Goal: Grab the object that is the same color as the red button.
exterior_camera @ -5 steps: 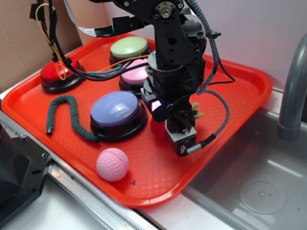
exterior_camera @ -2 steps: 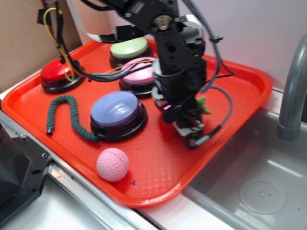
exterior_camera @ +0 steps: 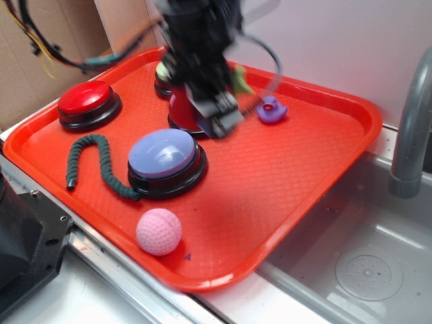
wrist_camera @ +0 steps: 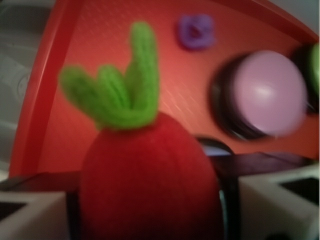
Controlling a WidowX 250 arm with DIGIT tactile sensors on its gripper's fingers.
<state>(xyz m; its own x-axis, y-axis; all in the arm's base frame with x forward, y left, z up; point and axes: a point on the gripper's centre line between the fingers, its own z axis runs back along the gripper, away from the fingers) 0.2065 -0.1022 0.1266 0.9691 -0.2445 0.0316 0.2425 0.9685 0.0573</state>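
We see a red tray (exterior_camera: 324, 155) filling most of the exterior view, set beside a steel sink (exterior_camera: 364, 263) at the lower right, with a grey faucet pipe (exterior_camera: 413, 121) at the right edge and brown cardboard (exterior_camera: 40, 61) at the upper left. The blurred black robot arm (exterior_camera: 199, 34) reaches down from the top centre, and its gripper (exterior_camera: 219, 118) sits over the middle of the tray, in front of the pink button (exterior_camera: 182, 111), which it largely hides. In the wrist view the gripper's two pale fingers (wrist_camera: 277, 200) stand at the lower left and lower right with the red plush toy (wrist_camera: 150, 185) pressed between them, so the jaws are closed on the toy; its green leaf (wrist_camera: 122, 95) points up toward the top of that frame. In the exterior view a green tip shows at the right of the arm, above the tray floor, and the toy's red body at the left of the gripper. The lavender button (exterior_camera: 164, 158) lies left of centre, the red button (exterior_camera: 88, 102) at the upper left of the tray, and the green button (exterior_camera: 162, 74) mostly behind the arm. A dark green fuzzy cord (exterior_camera: 94, 165) curls to the left of the lavender button. The pink dimpled ball (exterior_camera: 158, 231) rests near the tray's lower rim. A small purple piece (exterior_camera: 271, 110) lies on the tray just to the right of the gripper.
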